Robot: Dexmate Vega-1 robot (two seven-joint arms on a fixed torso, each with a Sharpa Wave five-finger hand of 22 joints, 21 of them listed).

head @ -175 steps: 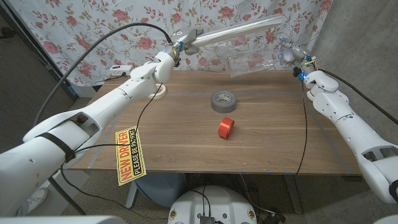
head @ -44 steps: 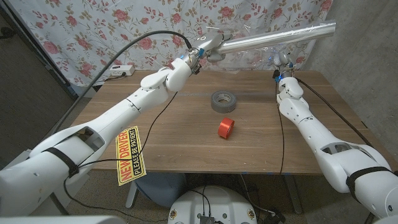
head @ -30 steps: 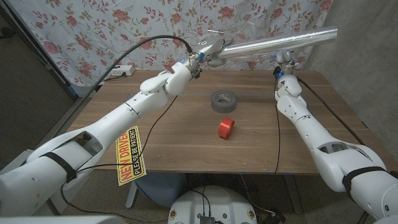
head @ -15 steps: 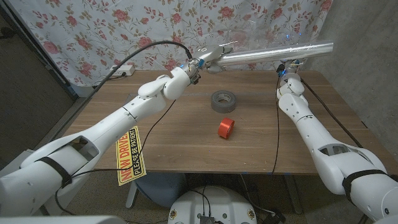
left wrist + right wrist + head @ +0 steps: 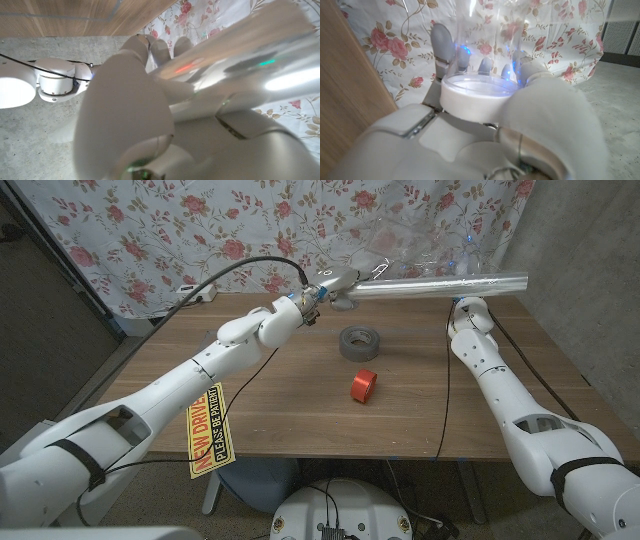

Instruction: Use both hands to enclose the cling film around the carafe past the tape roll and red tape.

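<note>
Above the table's far edge, in the head view: left hand [image 5: 337,283] clenched round one end of the cling film roll [image 5: 440,283], held level and high, presumably to keep the film clear of the table [image 5: 250,390] and at the height of the carafe [image 5: 468,258]. Right hand [image 5: 466,288] raised near the far right corner behind the roll's other end, grasping a clear vessel, taken for the carafe, so both things meet in the air. Grey tape roll [image 5: 359,341] lying flat near the table's middle, red tape [image 5: 363,385] standing on edge just nearer the front edge; both well below the roll and untouched. Loose film hard to tell from the flowered curtain [image 5: 150,230].

In the left wrist view: fingers [image 5: 150,47] wrapped tight over the shiny tube [image 5: 235,55], a full grasp, likely to hold it steady.

In the right wrist view: fingers [image 5: 442,42] curled round the white-based clear carafe [image 5: 480,90], thumb across the front, holding it on its side for wrapping.
</note>
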